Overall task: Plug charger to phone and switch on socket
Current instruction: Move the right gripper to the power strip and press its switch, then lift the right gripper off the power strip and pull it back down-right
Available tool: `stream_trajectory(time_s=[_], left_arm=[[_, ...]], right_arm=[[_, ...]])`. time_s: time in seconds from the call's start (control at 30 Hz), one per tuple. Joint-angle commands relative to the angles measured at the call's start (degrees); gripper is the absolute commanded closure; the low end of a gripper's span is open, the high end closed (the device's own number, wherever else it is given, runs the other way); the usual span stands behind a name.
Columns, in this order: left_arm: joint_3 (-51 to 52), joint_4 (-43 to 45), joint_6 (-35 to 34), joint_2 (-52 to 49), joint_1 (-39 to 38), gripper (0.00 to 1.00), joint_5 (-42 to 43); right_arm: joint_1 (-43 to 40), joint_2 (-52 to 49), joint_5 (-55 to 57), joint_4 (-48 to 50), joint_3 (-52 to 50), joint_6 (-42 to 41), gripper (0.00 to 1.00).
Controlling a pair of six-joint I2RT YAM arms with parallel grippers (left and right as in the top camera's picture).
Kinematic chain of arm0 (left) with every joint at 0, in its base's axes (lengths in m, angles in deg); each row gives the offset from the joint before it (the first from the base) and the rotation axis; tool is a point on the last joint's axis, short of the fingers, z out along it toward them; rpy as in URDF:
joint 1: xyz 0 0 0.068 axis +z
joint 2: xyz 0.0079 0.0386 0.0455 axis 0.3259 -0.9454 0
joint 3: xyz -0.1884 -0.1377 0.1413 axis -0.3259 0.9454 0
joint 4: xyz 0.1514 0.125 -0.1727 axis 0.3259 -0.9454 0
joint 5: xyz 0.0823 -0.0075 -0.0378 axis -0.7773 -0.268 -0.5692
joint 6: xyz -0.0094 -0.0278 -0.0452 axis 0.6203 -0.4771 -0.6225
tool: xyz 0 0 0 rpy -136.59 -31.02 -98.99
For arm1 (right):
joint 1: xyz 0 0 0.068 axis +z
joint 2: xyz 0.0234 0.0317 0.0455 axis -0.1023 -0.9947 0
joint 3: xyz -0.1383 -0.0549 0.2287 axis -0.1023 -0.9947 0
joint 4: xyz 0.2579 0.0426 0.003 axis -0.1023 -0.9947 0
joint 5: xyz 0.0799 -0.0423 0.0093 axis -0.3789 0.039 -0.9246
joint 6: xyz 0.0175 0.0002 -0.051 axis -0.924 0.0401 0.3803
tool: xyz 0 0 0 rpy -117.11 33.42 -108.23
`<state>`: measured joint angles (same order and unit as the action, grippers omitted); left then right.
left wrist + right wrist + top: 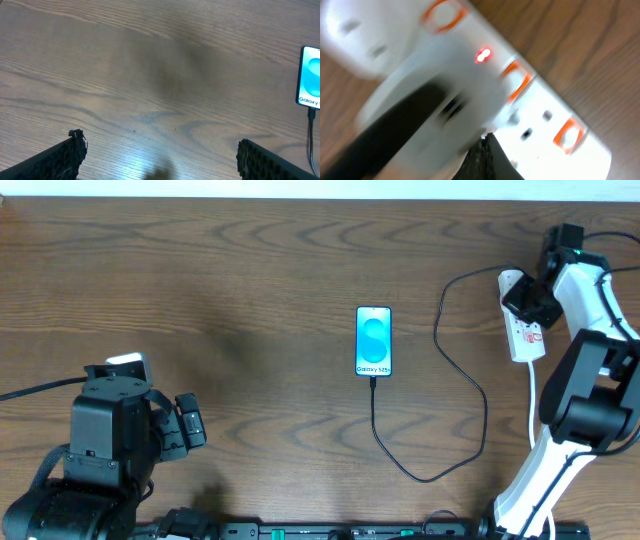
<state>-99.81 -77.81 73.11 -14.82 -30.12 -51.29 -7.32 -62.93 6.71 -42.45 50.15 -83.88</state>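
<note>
The phone (374,341) lies face up mid-table with its cyan screen lit; it also shows at the right edge of the left wrist view, phone (311,75). The black charger cable (420,477) meets the phone's near end, loops right and runs up to the white socket (527,335) at the far right. My right gripper (524,300) is shut, tips down on the socket (555,115) beside the blurred white plug (445,85). A red light (483,55) glows on the strip. My left gripper (190,425) stands open and empty at the near left, as the left wrist view confirms for this gripper (162,162).
The socket's white cord (531,395) runs toward the near edge past the right arm's base (590,415). Orange-ringed switches (568,135) line the strip. A black cable (35,390) trails left from the left arm. Bare wood lies between the left gripper and the phone.
</note>
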Motion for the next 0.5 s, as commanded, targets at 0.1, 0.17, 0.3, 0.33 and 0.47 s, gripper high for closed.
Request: stream_trajectory(time_s=[0.1, 0.17, 0.3, 0.33, 0.47], left_arm=[[0.1, -0.2, 0.5, 0.1, -0.1, 0.02, -0.7], [0.1, -0.2, 0.5, 0.1, -0.1, 0.02, -0.7], [0.1, -0.2, 0.5, 0.1, -0.1, 0.02, -0.7], [0.1, -0.1, 0.5, 0.1, -0.1, 0.02, -0.7], [0.1, -0.2, 0.5, 0.1, -0.1, 0.02, -0.7]], right_arm=[[0.9, 20.9, 2.1, -3.0, 0.3, 6.2, 0.99], [1.2, 25.2, 2.1, -4.0, 0.3, 6.6, 0.99], [2.1, 33.9, 2.1, -8.7, 0.3, 6.6, 0.99], [2.3, 36.3, 2.1, -10.2, 0.3, 7.0, 0.99], [2.4, 44.8, 1.9, -15.3, 0.3, 7.1, 0.99]])
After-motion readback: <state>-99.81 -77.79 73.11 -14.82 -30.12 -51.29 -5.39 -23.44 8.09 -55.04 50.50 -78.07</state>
